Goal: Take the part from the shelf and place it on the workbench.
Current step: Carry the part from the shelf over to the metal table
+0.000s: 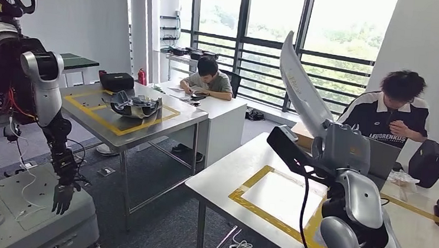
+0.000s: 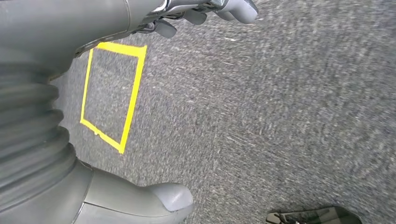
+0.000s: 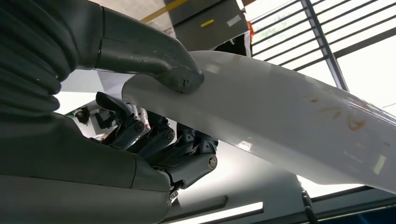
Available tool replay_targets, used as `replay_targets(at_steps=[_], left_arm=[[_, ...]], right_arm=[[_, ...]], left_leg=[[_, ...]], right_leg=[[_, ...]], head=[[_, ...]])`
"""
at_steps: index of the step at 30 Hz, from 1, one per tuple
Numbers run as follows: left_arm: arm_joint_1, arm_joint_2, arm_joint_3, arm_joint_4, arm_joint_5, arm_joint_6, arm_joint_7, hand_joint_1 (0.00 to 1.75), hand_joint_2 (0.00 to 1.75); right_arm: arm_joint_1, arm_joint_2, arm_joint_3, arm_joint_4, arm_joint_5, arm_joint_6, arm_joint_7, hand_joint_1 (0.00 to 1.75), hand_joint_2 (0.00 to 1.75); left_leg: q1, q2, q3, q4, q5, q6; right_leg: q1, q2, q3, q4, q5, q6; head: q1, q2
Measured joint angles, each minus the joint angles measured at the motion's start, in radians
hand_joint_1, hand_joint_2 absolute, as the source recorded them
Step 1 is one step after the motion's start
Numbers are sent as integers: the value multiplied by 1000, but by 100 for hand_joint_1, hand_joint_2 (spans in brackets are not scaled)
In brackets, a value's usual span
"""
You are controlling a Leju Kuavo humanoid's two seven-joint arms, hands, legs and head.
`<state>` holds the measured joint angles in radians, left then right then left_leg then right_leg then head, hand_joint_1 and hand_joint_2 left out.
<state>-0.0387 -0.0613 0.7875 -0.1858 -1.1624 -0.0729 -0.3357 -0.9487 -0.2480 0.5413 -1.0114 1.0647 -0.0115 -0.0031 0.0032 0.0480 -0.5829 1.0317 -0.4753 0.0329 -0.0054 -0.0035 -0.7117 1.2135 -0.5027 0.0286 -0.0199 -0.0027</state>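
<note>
part: the long white part (image 3: 280, 116) runs off the right wrist picture's edge, so its far end is cut off; in the head view its lower end is hidden behind the right hand (image 1: 345, 149)
right hand fingers: the dark fingers (image 3: 187, 154) curl under the part, their tips hidden by it
left hand: the fingers (image 2: 205, 11) are cut off by the left wrist picture's edge
floor: the grey carpet (image 2: 280, 116) is blurred
dark object: at the left wrist picture's bottom right, cut off by the edge, too little to tell (image 2: 313, 216)

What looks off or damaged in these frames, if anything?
The white part held in the right hand carries orange-brown smears near one end, like scuffs or rust stains. Otherwise nothing stands out; the left hand hangs empty beside the robot.
</note>
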Motion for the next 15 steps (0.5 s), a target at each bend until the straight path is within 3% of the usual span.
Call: replay_targets(at_steps=[2, 4, 6, 8, 10, 12, 13, 14, 15], left_arm=[[-1, -2, 1, 0, 0, 0, 0, 0, 175], [-1, -4, 2, 0, 0, 0, 0, 0, 175], [-2, -6, 3, 0, 0, -1, 0, 0, 175], [-3, -7, 3, 0, 0, -2, 0, 0, 175], [-3, -8, 5, 0, 0, -4, 1, 0, 175], [0, -7, 8, 0, 0, -7, 4, 0, 175], [1, -7, 11, 0, 0, -8, 5, 0, 175], [1, -7, 12, 0, 0, -8, 5, 0, 175], [1, -6, 13, 0, 0, -8, 6, 0, 175]], right_arm=[[-8, 0, 0, 0, 0, 0, 0, 168, 175], [-16, 0, 0, 0, 0, 1, 0, 168, 175], [-20, -1, 0, 0, -2, 3, 0, 168, 175], [-26, -2, 0, 1, -6, 4, 0, 168, 175], [-31, -1, 1, 2, -9, 5, 0, 168, 175], [-29, 2, 3, 3, -13, 7, 0, 168, 175], [-27, 2, 4, 3, -14, 7, 0, 168, 175], [-26, 2, 6, 4, -16, 7, 0, 168, 175], [-26, 2, 7, 5, -17, 6, 0, 168, 175]], left_leg=[[-4, 18, 5, 0, -4, -4], [-7, 36, 9, -1, -8, -13], [-7, 53, 13, -3, -12, -23], [-5, 30, 5, 24, -34, -34], [-1, -21, -41, 131, -90, -44], [2, -43, -102, 256, -136, -50], [3, -45, -117, 281, -135, -52], [5, -47, -113, 264, -113, -53], [8, -52, -90, 209, -76, -54]], right_leg=[[11, -43, 75, -142, 48, -15], [21, -63, 103, -199, 60, -27], [19, -41, 104, -205, 65, -35], [10, -22, 110, -215, 72, -44], [3, -4, 115, -220, 76, -49], [0, 19, 114, -219, 76, -50], [-1, 31, 114, -217, 75, -49], [-3, 44, 113, -214, 74, -48], [-5, 56, 113, -210, 72, -45]], head=[[0, 0], [0, 0], [1, 0], [1, 0], [0, 0], [0, 0], [0, 0], [0, 0], [0, 0]])
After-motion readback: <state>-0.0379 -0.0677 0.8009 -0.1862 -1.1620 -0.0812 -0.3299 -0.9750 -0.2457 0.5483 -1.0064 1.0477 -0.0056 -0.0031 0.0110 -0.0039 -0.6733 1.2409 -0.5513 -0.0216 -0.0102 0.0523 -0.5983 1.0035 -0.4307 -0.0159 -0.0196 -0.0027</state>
